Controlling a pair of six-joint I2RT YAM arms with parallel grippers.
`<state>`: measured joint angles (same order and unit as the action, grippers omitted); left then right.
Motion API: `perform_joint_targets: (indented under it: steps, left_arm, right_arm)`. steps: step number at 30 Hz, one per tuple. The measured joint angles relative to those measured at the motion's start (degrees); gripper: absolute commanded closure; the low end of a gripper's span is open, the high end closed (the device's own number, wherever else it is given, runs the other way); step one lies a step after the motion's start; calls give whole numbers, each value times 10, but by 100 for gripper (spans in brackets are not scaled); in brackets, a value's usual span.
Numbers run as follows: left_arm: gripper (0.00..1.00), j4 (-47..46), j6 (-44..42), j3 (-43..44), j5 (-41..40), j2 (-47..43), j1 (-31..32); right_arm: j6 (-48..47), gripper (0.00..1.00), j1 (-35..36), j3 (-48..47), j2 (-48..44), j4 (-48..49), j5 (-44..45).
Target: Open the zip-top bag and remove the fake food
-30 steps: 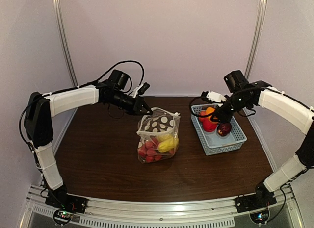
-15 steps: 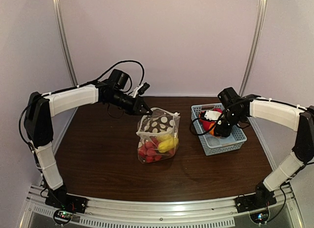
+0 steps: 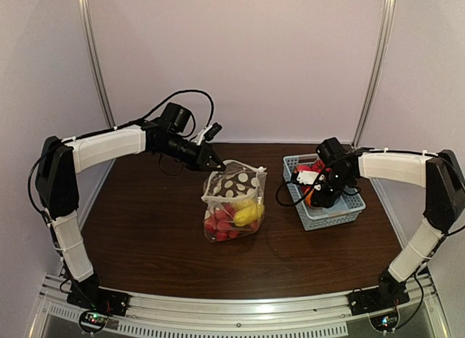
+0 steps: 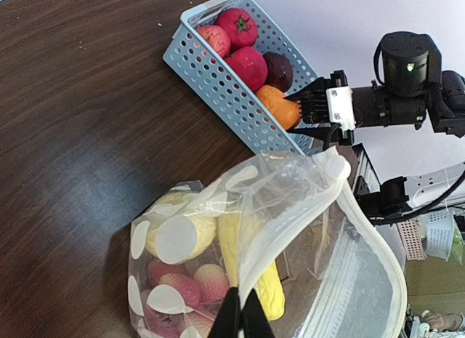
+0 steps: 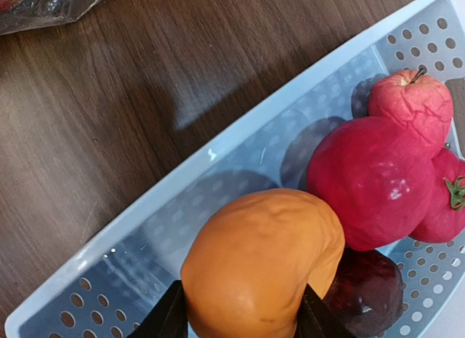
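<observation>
The zip-top bag [image 3: 234, 203] stands upright mid-table, clear with white dots, its mouth held open. My left gripper [image 3: 216, 163] is shut on the bag's far rim; in the left wrist view the fingertips [image 4: 243, 318] pinch the white zip strip [image 4: 290, 207]. Yellow [image 4: 270, 291] and pink-red [image 4: 190, 286] fake food lie inside the bag. My right gripper [image 3: 314, 195] is down in the light-blue basket [image 3: 333, 220], shut on an orange fruit [image 5: 265, 258]. Red fruits [image 5: 367, 178] and a dark purple one [image 5: 367, 294] lie beside it in the basket [image 5: 182, 179].
The basket [image 4: 211, 70] sits right of the bag, a short gap of dark wood table [image 3: 152, 222] between them. Purple walls and metal posts enclose the back and sides. The arm bases stand on the rail at the near edge.
My right arm has swung down and toward the basket's near left end, carrying the orange fruit lower into the basket. The left gripper and bag have stayed still.
</observation>
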<state>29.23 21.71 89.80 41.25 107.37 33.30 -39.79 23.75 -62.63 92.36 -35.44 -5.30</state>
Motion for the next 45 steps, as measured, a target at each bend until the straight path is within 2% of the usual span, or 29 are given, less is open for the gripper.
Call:
perform_joint_targets:
  steps: [10, 16, 20, 26, 30, 36, 41, 45]
  left_arm:
    - [100, 0, 1, 0, 1, 0, 0]
    - [100, 0, 5, 0, 2, 0, 0]
    - [100, 0, 5, 0, 3, 0, 0]
    - [100, 0, 5, 0, 7, 0, 0]
    - [100, 0, 5, 0, 9, 0, 0]
    - [100, 0, 4, 0, 11, 0, 0]
    - [100, 0, 4, 0, 13, 0, 1]
    - [100, -3, 4, 0, 16, 0, 8]
  right_arm:
    - [-5, 48, 0, 23, 16, 54, -1]
    - [-2, 36, 0, 23, 34, 79, -3]
    - [9, 26, 0, 21, 36, 78, -14]
    - [27, 23, 0, 5, 12, 45, -48]
    - [35, 23, 0, -32, -31, 6, -71]
    - [39, 27, 0, -152, -59, -44, -113]
    - [26, 35, 13, -246, -53, -78, -148]
    - [18, 46, 51, -316, -22, -89, -172]
